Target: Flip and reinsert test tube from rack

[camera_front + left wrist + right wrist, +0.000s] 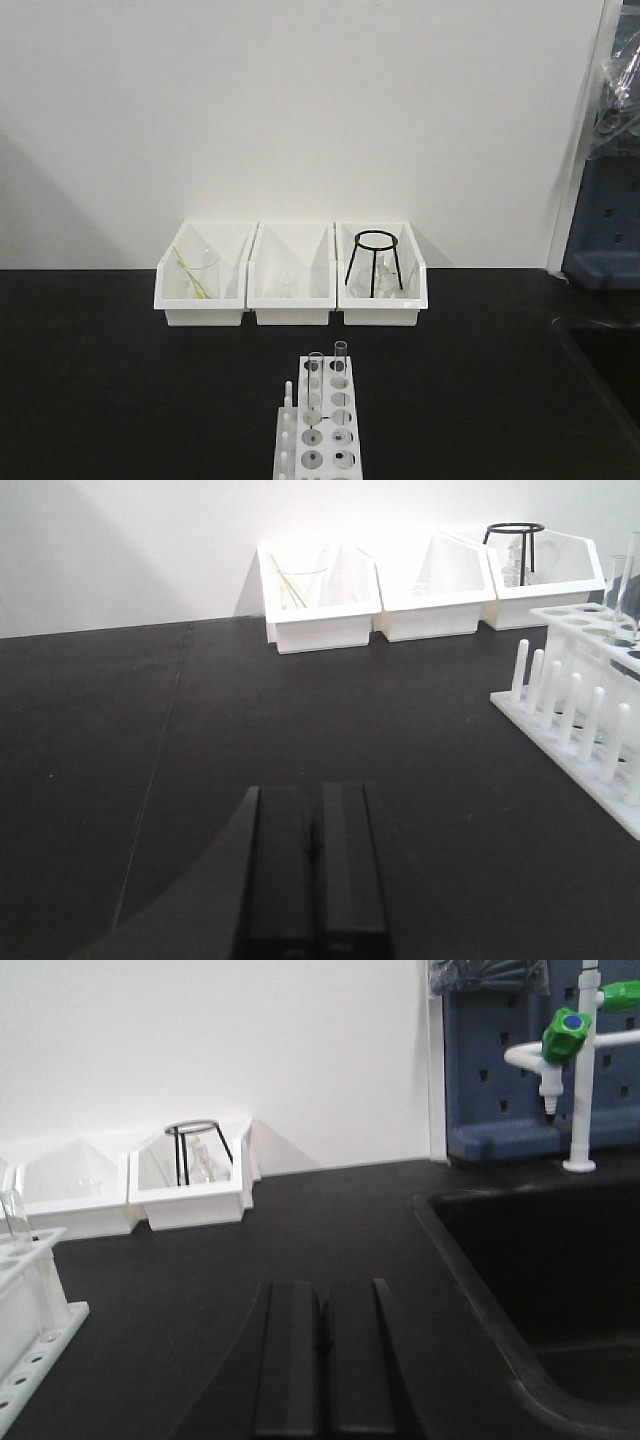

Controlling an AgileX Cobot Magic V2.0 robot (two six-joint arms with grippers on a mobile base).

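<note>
The white rack point(322, 432) stands at the near middle of the black bench, its pegs along its left side. Two clear glass test tubes point(315, 388) point(341, 362) stand upright in holes at its far end. In the left wrist view the rack point(575, 715) is off to the right with a tube point(628, 575) rising from it, and my left gripper point(315, 792) is shut and holds nothing, low over bare bench. In the right wrist view the rack point(25, 1325) is at the left edge with a tube point(14, 1218), and my right gripper point(322, 1288) is shut and holds nothing.
Three white open-front bins point(291, 290) line the back wall; the left one holds a beaker point(196, 272), the right one a black ring stand point(375, 262). A black sink point(560, 1290) drops away right of my right gripper, with a green-capped tap point(566, 1035) behind it.
</note>
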